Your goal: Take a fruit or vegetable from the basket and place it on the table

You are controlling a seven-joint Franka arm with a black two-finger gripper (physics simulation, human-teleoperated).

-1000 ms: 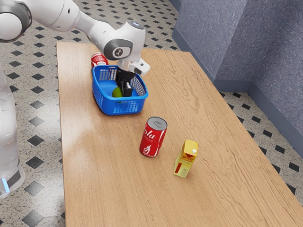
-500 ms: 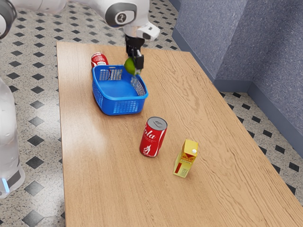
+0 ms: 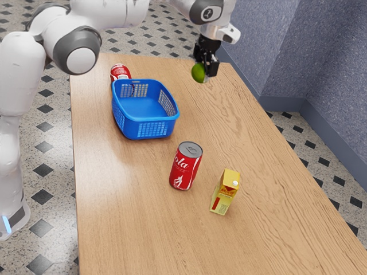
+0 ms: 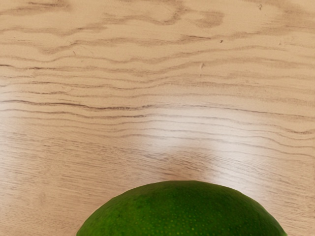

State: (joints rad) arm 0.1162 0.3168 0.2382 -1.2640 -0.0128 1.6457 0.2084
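Observation:
My black gripper (image 3: 205, 70) is up in the air over the far part of the wooden table (image 3: 229, 114), toward the exterior view's right of the basket. It is shut on a green lime (image 3: 198, 72), which hangs below the hand. In the wrist view the lime (image 4: 182, 211) bulges up at the lower edge, with wood grain behind it. The blue basket (image 3: 147, 128) stands on the table, its inner floor bare where it can be seen.
A red cola can (image 3: 186, 166) stands nearer the camera than the basket, and a yellow carton (image 3: 225, 192) is beside it. Another red can (image 3: 120, 72) is behind the basket. Beyond the table rises a blue-grey wall (image 3: 264, 46).
The lime has come up out of the basket in my gripper, passed over its rim and travelled toward the exterior view's right. Basket, cans and carton have stayed put.

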